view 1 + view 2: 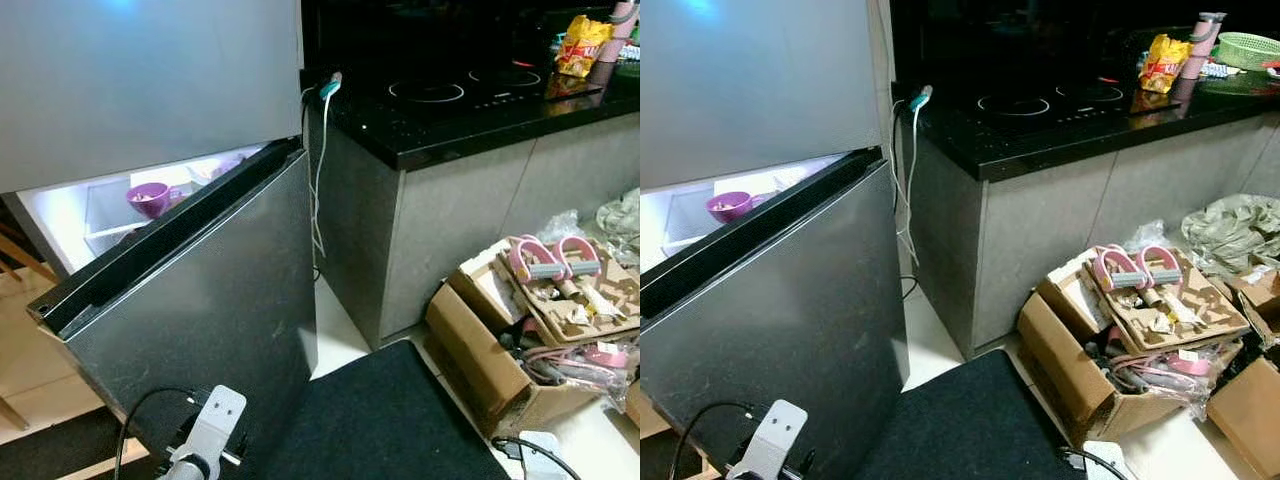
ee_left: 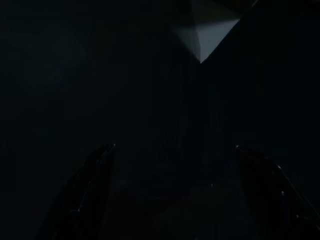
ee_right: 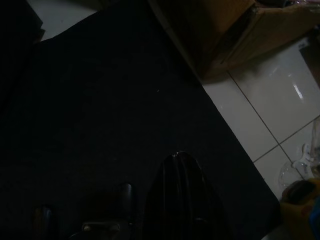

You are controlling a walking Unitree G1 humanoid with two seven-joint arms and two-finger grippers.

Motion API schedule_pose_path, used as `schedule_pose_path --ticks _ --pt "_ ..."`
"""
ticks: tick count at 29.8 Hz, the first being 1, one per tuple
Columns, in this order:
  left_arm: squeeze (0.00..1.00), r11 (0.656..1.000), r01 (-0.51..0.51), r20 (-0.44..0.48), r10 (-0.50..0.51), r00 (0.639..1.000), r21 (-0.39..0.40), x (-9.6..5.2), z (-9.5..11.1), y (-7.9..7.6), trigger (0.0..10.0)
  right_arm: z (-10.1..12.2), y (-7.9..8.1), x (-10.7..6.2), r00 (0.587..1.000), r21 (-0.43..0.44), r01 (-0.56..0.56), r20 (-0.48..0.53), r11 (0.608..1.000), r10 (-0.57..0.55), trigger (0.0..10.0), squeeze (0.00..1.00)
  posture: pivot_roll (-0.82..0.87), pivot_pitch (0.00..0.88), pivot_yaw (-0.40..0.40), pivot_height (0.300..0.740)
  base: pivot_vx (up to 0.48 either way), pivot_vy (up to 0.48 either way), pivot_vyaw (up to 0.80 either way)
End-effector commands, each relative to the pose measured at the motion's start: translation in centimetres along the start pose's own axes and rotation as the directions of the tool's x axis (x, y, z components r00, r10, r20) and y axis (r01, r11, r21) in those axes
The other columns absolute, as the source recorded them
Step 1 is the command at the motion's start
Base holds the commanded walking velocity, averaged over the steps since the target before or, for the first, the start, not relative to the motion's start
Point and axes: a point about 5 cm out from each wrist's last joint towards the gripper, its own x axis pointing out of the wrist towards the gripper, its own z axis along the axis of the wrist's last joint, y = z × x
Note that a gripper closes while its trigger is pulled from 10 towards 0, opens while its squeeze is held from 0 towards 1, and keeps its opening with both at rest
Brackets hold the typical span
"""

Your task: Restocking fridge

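The grey fridge has its lower door (image 1: 200, 300) swung partly open, and the lit compartment shows behind the door's top edge. A purple cup (image 1: 148, 198) stands on a white shelf inside. My left arm's wrist (image 1: 205, 435) sits low in front of the door. In the dark left wrist view my left gripper (image 2: 175, 165) is open, its fingers (image 2: 95, 185) wide apart with nothing between them, facing a dark surface. My right gripper (image 3: 181, 172) hangs shut over the black floor mat (image 3: 110, 100), holding nothing.
A black counter with an induction hob (image 1: 460, 90) stands right of the fridge; a snack bag (image 1: 580, 45) lies on it. A white cable (image 1: 320, 170) hangs down between them. Open cardboard boxes of clutter (image 1: 540, 310) crowd the tiled floor on the right.
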Motion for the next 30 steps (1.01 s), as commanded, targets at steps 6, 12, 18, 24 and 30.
schedule_pose_path --ticks 6,12,18,24,30 --pt "0.00 0.999 -0.038 -0.025 0.039 0.999 0.027 0.0 -0.2 1.7 10.0 -0.3 -0.4 -0.1 1.000 0.037 0.027 -0.001 0.999 -0.027 10.0 0.00 -0.01 0.120 0.028 0.740 0.000 0.000 0.00" --pt "0.00 0.997 -0.073 -0.024 0.074 0.997 0.017 0.0 -0.1 2.5 10.0 -0.4 -0.6 -0.1 0.999 0.041 0.033 -0.001 0.999 -0.033 10.0 0.00 -0.01 0.121 0.028 0.740 0.000 0.000 0.00" --pt "0.00 0.980 -0.190 -0.063 0.193 0.979 0.049 -0.2 -0.3 5.1 10.0 -0.4 -0.6 -0.1 0.999 0.042 0.034 0.002 0.999 -0.034 10.0 0.00 -0.02 0.121 0.026 0.740 0.000 0.000 0.00" --pt "0.00 0.871 -0.481 -0.067 0.488 0.870 0.102 -2.1 0.5 12.7 10.0 0.1 -0.6 -0.1 0.999 0.053 0.033 0.016 0.998 -0.034 10.0 0.00 -0.02 0.120 0.031 0.740 0.000 0.000 0.00" --pt "0.00 0.449 -0.892 -0.096 0.891 0.443 0.055 -10.6 1.9 25.5 10.0 0.3 -0.7 -0.1 0.999 0.070 0.034 0.033 0.997 -0.037 10.0 0.00 -0.02 0.120 0.039 0.740 0.000 0.000 0.00"
